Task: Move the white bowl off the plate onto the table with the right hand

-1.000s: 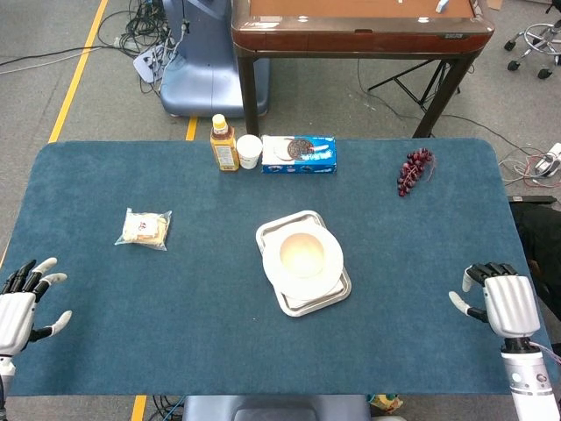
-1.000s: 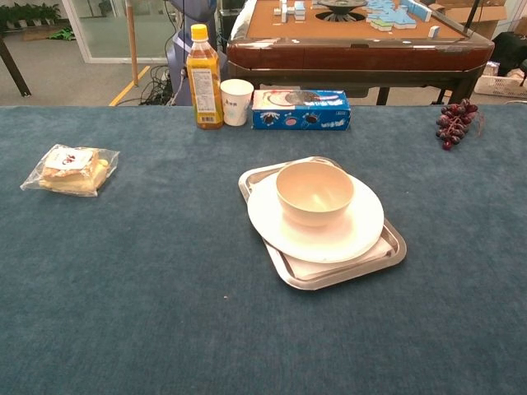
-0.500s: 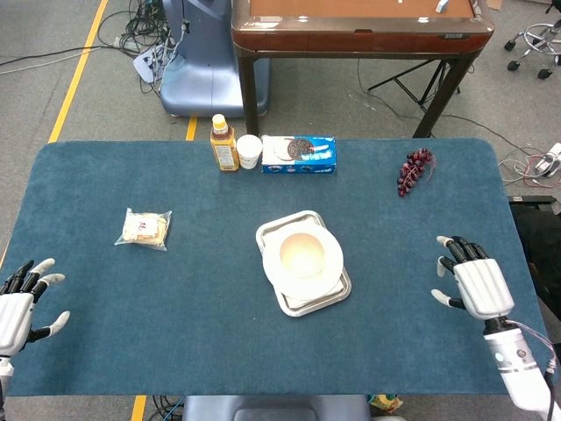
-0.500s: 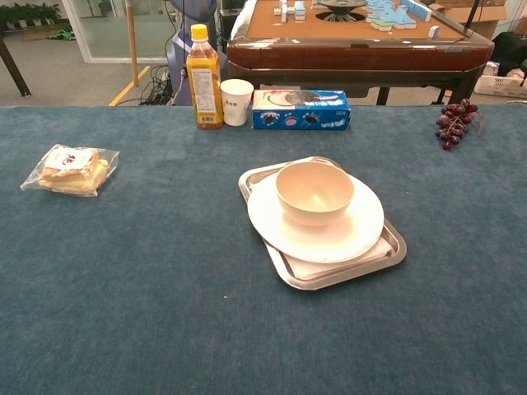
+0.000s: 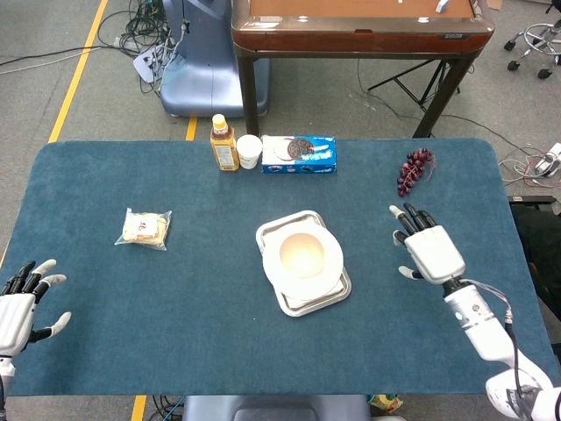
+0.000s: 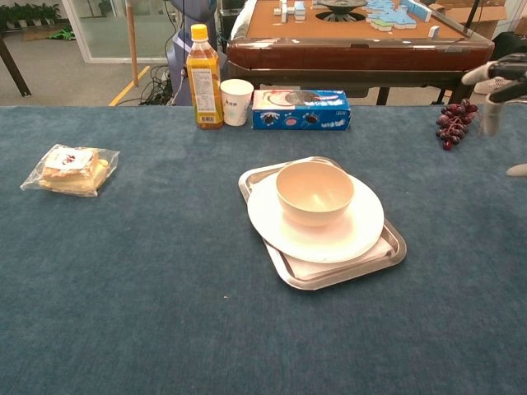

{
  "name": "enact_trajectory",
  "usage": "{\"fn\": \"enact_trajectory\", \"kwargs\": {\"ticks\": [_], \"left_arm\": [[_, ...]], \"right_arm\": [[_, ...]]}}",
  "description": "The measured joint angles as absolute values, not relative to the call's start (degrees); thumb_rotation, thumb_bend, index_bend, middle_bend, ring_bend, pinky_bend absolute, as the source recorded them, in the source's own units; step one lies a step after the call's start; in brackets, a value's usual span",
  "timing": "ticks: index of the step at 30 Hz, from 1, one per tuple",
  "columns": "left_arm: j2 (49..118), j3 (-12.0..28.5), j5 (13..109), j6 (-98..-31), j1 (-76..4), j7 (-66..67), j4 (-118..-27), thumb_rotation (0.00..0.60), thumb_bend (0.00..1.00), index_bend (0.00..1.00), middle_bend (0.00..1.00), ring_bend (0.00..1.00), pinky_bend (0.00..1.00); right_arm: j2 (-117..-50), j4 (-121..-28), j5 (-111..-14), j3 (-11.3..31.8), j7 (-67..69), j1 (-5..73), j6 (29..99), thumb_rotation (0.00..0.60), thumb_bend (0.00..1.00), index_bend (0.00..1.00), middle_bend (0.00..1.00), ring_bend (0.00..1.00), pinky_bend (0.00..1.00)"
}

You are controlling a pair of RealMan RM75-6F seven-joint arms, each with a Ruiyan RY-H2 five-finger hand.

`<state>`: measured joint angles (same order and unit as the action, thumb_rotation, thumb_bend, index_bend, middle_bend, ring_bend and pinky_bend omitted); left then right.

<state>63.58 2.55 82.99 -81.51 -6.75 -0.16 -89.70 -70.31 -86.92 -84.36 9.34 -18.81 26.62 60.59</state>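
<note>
Head view shows the round cream-white bowl (image 5: 301, 253) seated upright at the middle of the round white plate (image 5: 330, 272), which in turn rests on the rectangular metal tray (image 5: 291, 304) near the centre of the blue cloth-covered table (image 5: 202, 324). We find the bowl untouched; the task is, in our judgement, at the approach stage only.

The right hand (image 5: 426, 248) hovers above the cloth, well apart from the tray, empty, its fingers (image 5: 405, 219) spread and pointing away from the robot. In the chest view only its fingertips (image 6: 482, 74) enter at the right edge, above the bowl's level.

The relation that governs the next move: the bowl lies toward the robot's left of the right hand, at about the same depth on the table, with bare cloth between them. A round bowl offers no preferred axis, so we judge the near rim to be the natural place to take hold.

The left hand (image 5: 19, 303) sits at the table's near left corner, fingers apart and holding nothing, far from the bowl. The right hand is clearly the nearer.
</note>
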Motion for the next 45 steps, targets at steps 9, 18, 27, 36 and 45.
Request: {"fn": "enact_trajectory", "kwargs": {"ticks": [9,18,27,36,45], "left_arm": [[63.4,2.7,82.2,-80.9,-6.8,-0.1,-89.8,0.600,0.23,0.29,0.14,0.02,0.13],[63.1,2.7,82.0,-80.8,-6.7,-0.6,-89.8,0.600,0.23,0.29,0.14,0.02,0.13],[62.8,2.8,82.0,-80.9,-6.5,-1.5,-89.8,0.600,0.23,0.29,0.15,0.02,0.14],[62.4,2.8,81.8,-80.9,-6.4,-2.4,-90.0,0.600,0.23,0.29,0.15,0.03,0.14],[62.0,2.8,81.7,-81.0,-6.2,-3.1,-89.9,0.600,0.23,0.29,0.15,0.04,0.15]], "right_arm": [[-75.1,-83.2,-81.8,10.2,-22.0,34.0,52.9,0.600,0.18,0.46,0.07,0.00,0.14],[-79.6,-80.8,-82.6,9.2,-26.3,38.9,50.7,0.600,0.18,0.46,0.07,0.00,0.14],[-82.5,-80.7,-82.5,8.2,-28.8,41.8,49.0,0.600,0.18,0.46,0.07,0.00,0.14],[-85.4,-79.3,-82.1,7.1,-29.7,43.3,48.8,0.600,0.25,0.46,0.07,0.00,0.10],[-88.3,-77.5,-81.5,6.6,-28.7,44.9,48.0,0.600,0.31,0.46,0.06,0.00,0.09]]}}
